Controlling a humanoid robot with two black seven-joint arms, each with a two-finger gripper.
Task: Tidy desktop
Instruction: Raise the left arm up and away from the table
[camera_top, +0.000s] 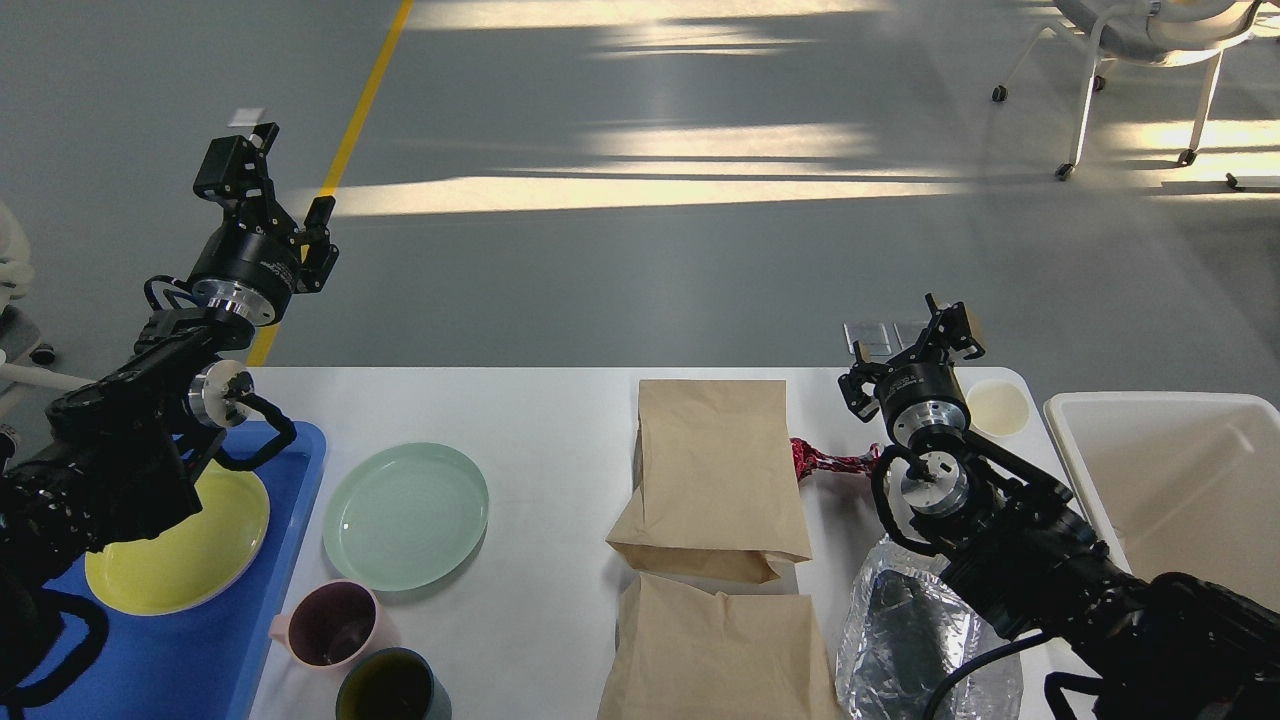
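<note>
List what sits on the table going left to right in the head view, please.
Blue tray with yellow plate → green plate → upper paper bag → red wrapper → small cream lid → white bin.

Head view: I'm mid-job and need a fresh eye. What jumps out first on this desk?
Two brown paper bags lie flat at the middle of the white desktop, one behind the other. At the left, a yellow plate sits in a blue tray, with a pale green plate just beside the tray. Both black arms are raised, the left hand open above the far left edge, the right hand near the off-white bin.
</note>
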